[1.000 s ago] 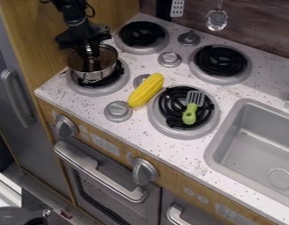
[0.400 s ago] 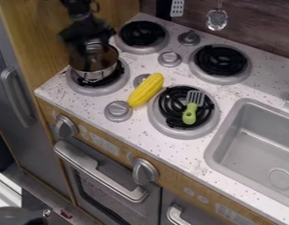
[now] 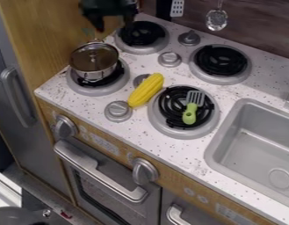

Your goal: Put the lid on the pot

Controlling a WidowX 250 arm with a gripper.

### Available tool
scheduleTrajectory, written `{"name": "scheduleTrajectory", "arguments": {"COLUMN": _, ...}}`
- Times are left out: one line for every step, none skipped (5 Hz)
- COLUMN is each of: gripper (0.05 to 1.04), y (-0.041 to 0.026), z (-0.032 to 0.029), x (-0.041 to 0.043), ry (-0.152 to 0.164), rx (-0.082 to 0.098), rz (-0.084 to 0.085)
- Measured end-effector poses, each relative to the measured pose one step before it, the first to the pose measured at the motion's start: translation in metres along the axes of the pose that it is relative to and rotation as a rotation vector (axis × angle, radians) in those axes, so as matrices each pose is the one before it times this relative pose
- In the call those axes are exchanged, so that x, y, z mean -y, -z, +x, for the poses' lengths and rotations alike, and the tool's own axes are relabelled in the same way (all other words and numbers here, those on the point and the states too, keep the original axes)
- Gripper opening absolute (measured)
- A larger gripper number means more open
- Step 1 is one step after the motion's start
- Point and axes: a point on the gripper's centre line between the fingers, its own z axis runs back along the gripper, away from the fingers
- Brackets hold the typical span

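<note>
Toy kitchen: stove (image 3: 63,88) with burners, sink (image 3: 252,149), oven door (image 3: 102,189) below.

The cooking surface comprises four burners (image 3: 139,33) and four top-mounted knobs (image 3: 169,59), one partly hidden; the front panel carries two larger knobs (image 3: 66,127). Loose items number one metal pot (image 3: 95,74), one lid (image 3: 88,59), one yellow corn cob (image 3: 146,90) and one green-handled utensil (image 3: 189,114). Additional units are one sink (image 3: 261,145), two hanging utensils (image 3: 217,20), three door handles (image 3: 93,166) and one black two-finger gripper (image 3: 114,23).
</note>
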Motion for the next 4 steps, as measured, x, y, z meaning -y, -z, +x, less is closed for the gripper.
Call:
{"name": "scheduleTrajectory", "arguments": {"gripper": 0.999, "y": -0.00089, "z": -0.01049, "x": 0.01824, "ry": 0.1609, "rx": -0.0544, "rz": -0.0569}}
{"name": "scheduleTrajectory", "arguments": {"gripper": 0.999, "y": 0.00095, "z": -0.01038, "x": 0.00862, "ry": 0.1076, "rx": -0.0722, "rz": 0.0033}}
{"name": "scheduleTrajectory", "arguments": {"gripper": 0.999, "y": 0.00095, "z": -0.00807, "x": 0.01292, "ry": 0.094, "rx": -0.0734, "rz": 0.0273}}
{"name": "scheduleTrajectory", "arguments": {"gripper": 0.999, "y": 0.00119, "z": -0.00391, "x": 0.01084, "ry": 0.015, "rx": -0.0515, "rz": 0.0422}}
